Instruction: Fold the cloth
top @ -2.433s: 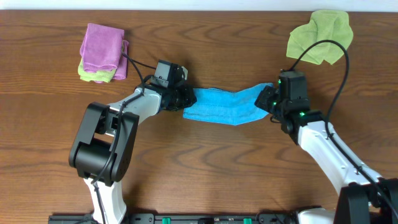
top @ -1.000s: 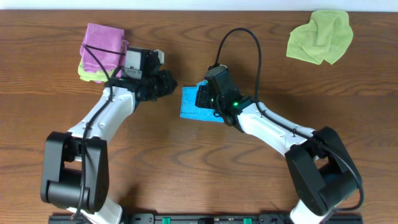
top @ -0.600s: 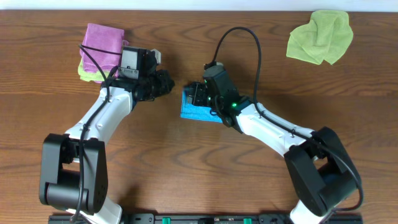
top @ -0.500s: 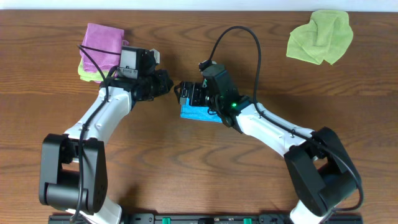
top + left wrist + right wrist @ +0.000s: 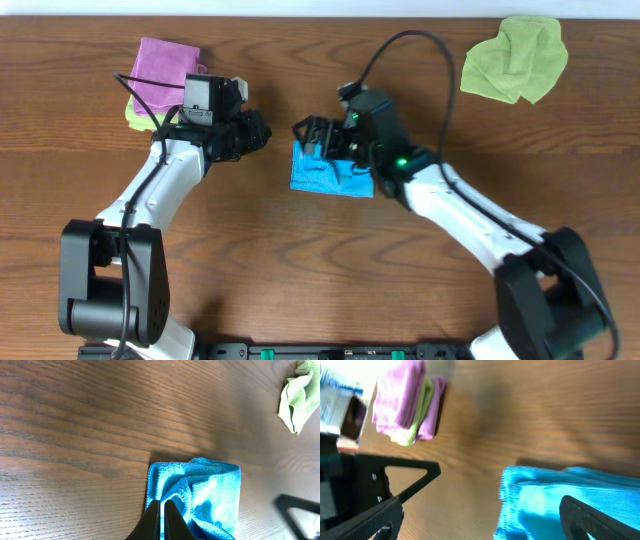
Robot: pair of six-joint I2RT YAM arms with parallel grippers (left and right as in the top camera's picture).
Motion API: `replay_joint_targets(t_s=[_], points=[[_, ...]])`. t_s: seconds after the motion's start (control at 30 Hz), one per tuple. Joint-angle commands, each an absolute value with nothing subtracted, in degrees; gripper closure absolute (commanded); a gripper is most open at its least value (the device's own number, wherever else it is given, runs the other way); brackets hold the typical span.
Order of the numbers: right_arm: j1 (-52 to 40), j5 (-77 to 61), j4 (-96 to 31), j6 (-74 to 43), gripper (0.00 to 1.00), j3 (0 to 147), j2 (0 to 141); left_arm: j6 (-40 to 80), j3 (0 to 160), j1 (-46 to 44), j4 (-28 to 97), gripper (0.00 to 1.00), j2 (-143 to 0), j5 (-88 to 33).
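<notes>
Brown wood-grain tabletop [image 5: 300, 260] carries the blue terry cloth [image 5: 330, 172], folded into a compact rectangle. Left gripper [image 5: 255, 132], fingers pressed together, sits near its edge; right gripper [image 5: 312, 138] hovers spread over its corner. Folding looks unfinished; next, the right gripper should close on the cloth.

**Left arm** [image 5: 165, 190]: white tubular links, black joint housings, bulky black base section near the desk's front edge. A pale grey box [image 5: 200, 93] sits on the wrist, with a thin cable [image 5: 138, 92], black, beside it.

**Left gripper** [image 5: 264, 130]: black. Its fingers [image 5: 151, 522] are slim, tapering blades.

**Right arm** [image 5: 470, 215]: matching white links and black joints. There is a green light [image 5: 400, 160] on the black wrist block and a long cable [image 5: 415, 33], black.

**Right gripper** [image 5: 305, 138]: black. Its fingers [image 5: 600, 520] are flat wedges, one with a triangular cut-out and small round fasteners.
</notes>
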State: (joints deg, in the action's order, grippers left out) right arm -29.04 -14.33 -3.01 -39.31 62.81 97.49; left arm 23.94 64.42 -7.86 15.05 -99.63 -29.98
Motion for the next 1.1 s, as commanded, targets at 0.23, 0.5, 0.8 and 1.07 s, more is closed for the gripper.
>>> replay_joint_targets(t_s=[0.23, 0.5, 0.8, 1.07], points=[[-26.76, -13.54, -15.66, -38.61, 0.28, 63.66, 97.49, 23.14, 64.73, -7.49, 15.2, 0.94, -98.45, -30.04], [-31.31, -13.54, -12.95, -42.22, 0.67, 63.66, 103.61, 23.11, 64.73, -7.4, 15.22, 0.94, -98.45, -30.04], [-36.12, -13.45, -9.47, -44.38, 0.76, 63.64, 105.25, 23.14, 64.73, -6.35, 15.2, 0.94, -98.45, -30.06], [-40.03, -12.67, -7.05, -45.89, 0.75, 63.64, 107.83, 23.11, 64.73, -4.38, 15.18, 0.94, -98.43, -32.23]])
